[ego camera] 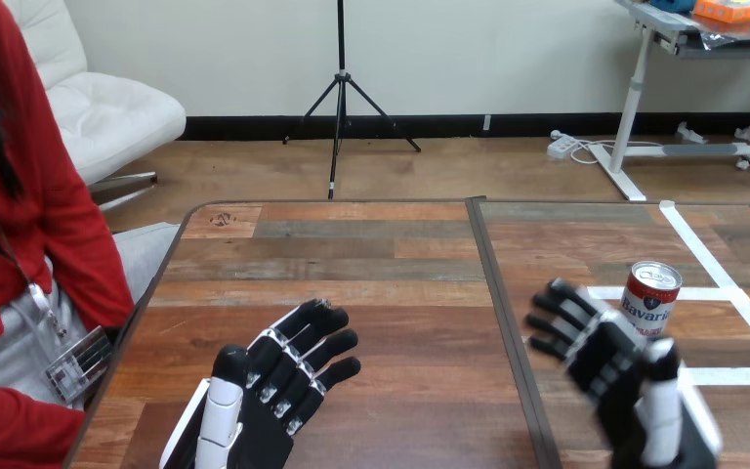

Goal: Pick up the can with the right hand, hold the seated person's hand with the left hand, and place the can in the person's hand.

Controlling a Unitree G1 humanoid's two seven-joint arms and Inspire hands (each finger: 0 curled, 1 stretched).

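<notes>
One wrap first: ease the open, empty right hand point(610, 366) rightward round the upright can point(649, 299) just beside it on the right half of the table point(381, 254), close on its middle without tipping it, and leave the slack, empty left hand point(278, 386) near left.

My right hand point(613, 376), fingers spread, is just near-left of the upright can point(651, 296). My left hand point(278, 386), fingers extended, is over the wooden table point(371, 264).
</notes>
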